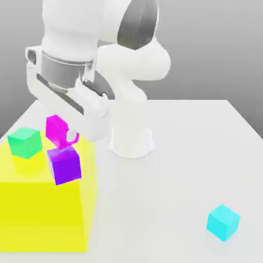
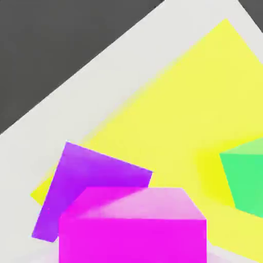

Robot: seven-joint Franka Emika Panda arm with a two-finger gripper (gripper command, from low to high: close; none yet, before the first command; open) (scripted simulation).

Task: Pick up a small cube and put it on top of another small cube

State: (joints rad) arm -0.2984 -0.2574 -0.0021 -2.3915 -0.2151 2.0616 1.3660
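The small magenta-pink cube (image 1: pixel 56 127) (image 2: pixel 132 226) hangs raised — above the violet cube (image 1: pixel 65 165) (image 2: pixel 87 185).

Block (image 1: pixel 41 210): rests on the table (image 1: pixel 195 138), at the exterior view's near left.
Cube A (image 1: pixel 24 142): on the block's top, toward its far left part.
Cube B (image 1: pixel 65 165): on the block's top, right of cube A, near the block's right edge.
Small cube (image 1: pixel 56 127): above the block's top, raised, behind cube B, right of cube A.
Cube C (image 1: pixel 223 222): on the table, near right, well apart from the block.
Arm base (image 1: pixel 131 138): on the table, right of the block, behind it.
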